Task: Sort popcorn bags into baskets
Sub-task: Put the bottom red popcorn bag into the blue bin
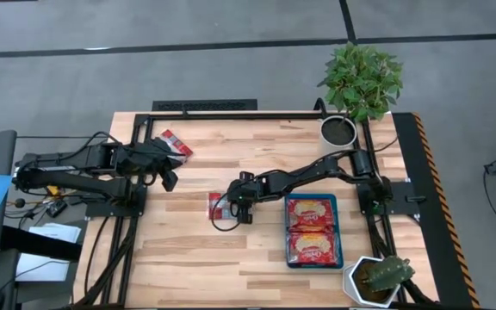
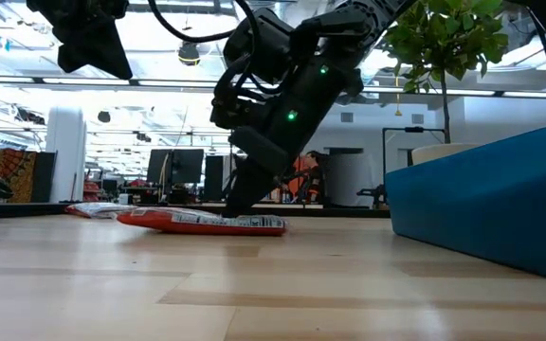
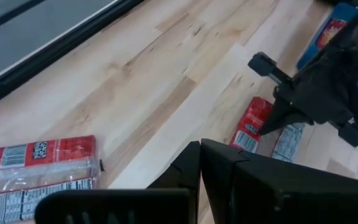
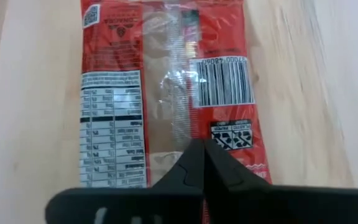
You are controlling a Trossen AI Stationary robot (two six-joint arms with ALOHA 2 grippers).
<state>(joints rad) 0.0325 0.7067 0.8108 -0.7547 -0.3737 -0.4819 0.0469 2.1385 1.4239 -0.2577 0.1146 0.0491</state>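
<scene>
The right hand [image 1: 233,207] is down at a red bag [image 1: 219,205] lying flat on the table [image 1: 231,258], just beside the blue tray [image 1: 338,258]. In the right wrist view the two fingers [image 4: 194,168] meet at a point over the bag's [image 4: 166,87] back panel, so this hand is closed, with its tips at the film. Whether they have pinched any of the wrapper I cannot tell. In the low view the bag [image 2: 207,223] lies flat on the wood with the arm bearing down on it from above. A closed tip on a flat packet suits either a pinch at the seam or a push toward the tray; I judge the pick is just starting.

The tray already holds two bags [image 1: 311,231], label side up, laid end to end along its length, which leaves no floor space for a third.

The left hand [image 1: 167,176] waits near the table's far left corner, close to another bag [image 1: 176,145]. Its wrist view shows the fingers [image 3: 194,171] pressed together, holding nothing, with that bag [image 3: 39,168] nearby on the wood.
</scene>
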